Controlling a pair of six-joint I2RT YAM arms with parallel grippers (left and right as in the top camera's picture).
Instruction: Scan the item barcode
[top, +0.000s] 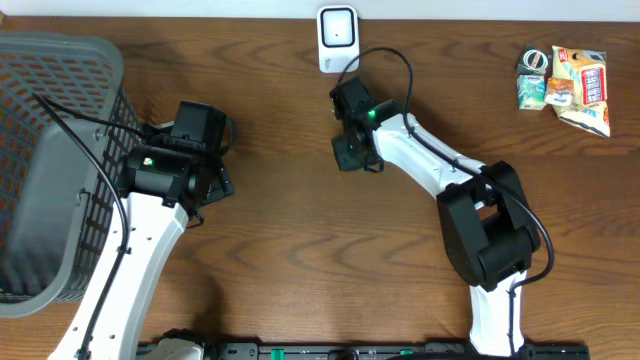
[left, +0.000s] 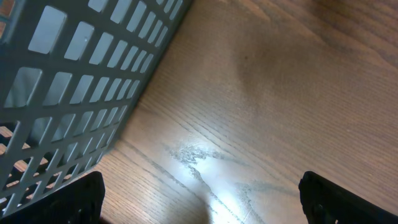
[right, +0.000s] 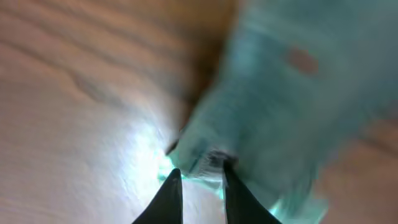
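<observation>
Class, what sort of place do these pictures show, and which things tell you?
Likely a mock shop checkout: a white scanner, a grey basket and snack packets.

Teal packet (right: 280, 106): smeared by motion blur, print unreadable, cut off at the right and bottom edges; from overhead it is hidden under the arm.
Right gripper (right: 199, 169): the blur hides whether its tips pinch the packet's corner.
Left gripper (left: 200, 183): only two dark fingertips show, cropped at the bottom corners.
Basket (top: 60, 150): cropped by the left edge.
Snack packets (top: 565, 85): labels too small to read.
</observation>
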